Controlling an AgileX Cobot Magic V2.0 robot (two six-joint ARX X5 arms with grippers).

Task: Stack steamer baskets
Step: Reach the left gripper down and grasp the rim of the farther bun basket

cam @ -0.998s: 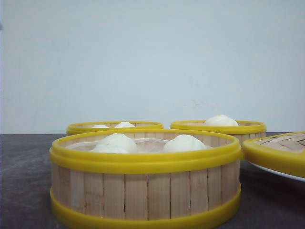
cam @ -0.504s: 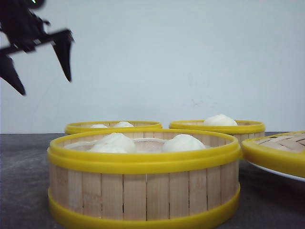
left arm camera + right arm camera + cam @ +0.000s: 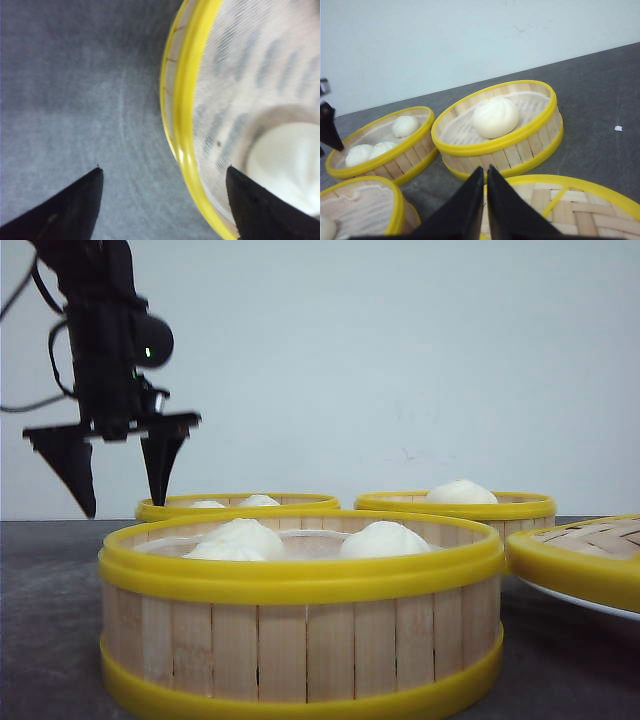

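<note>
Three steamer baskets with buns stand on the dark table. The near one (image 3: 300,640) fills the front view, with one at back left (image 3: 240,503) and one at back right (image 3: 460,506). My left gripper (image 3: 122,502) hangs open just above the back-left basket's left edge. In the left wrist view the left gripper (image 3: 163,170) straddles that basket's yellow rim (image 3: 182,100), one finger over the inside near a bun (image 3: 290,165) and the other over the table. My right gripper (image 3: 485,169) is shut on nothing, above the lid (image 3: 570,210), facing the one-bun basket (image 3: 500,145).
A woven-top lid (image 3: 585,560) with a yellow rim lies on a white plate (image 3: 590,602) at the right. The three-bun basket (image 3: 385,150) and the near basket (image 3: 365,210) stand close together. A pale wall runs behind the table.
My left arm came into the front view from the upper left and dropped toward the back-left basket, jaws open throughout. The baskets and the lid stayed put.
</note>
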